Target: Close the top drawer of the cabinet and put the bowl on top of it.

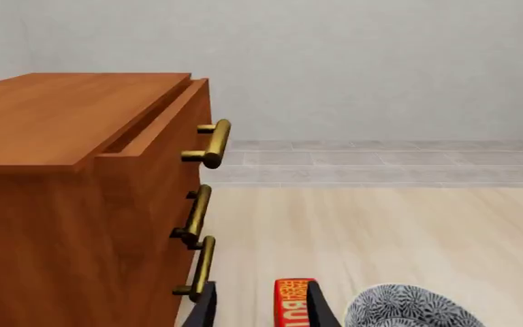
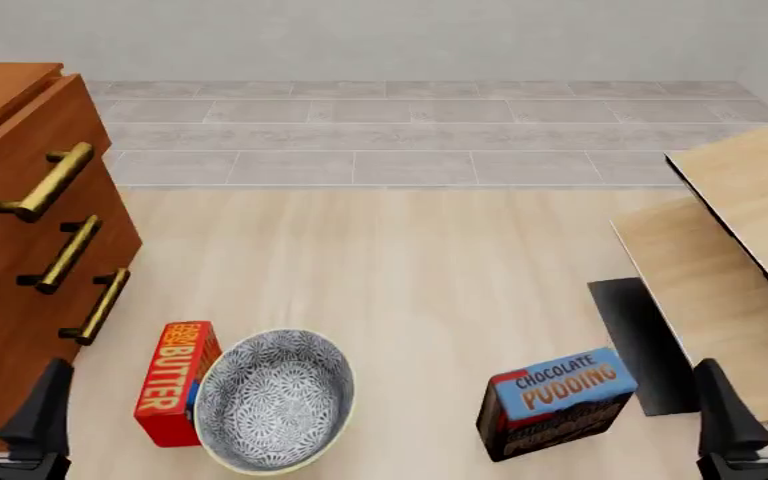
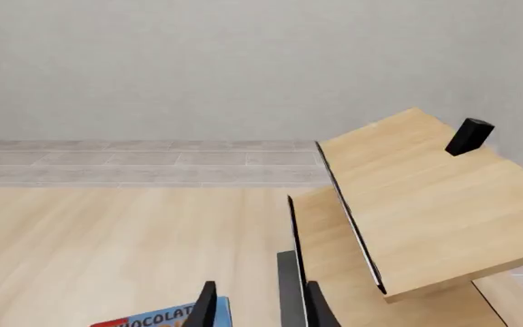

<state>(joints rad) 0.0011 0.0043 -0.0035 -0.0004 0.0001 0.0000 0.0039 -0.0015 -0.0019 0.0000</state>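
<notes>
Both grippers apparently open and empty, top drawer (image 1: 166,126) ajar, bowl (image 2: 275,400) on table.

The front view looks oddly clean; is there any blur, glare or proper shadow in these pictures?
Front view: sharp throughout, flat even light, only a faint shadow under the bowl. Left wrist view: soft highlights on the top drawer handle, no glare. Right wrist view: equally crisp, no blur.

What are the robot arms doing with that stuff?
Nothing is being held yet. Both grippers, left and right, wait open at the near edge. The cabinet's top drawer sticks out a little. The bowl sits on the table beside a butter box, with a pudding box further right.
</notes>
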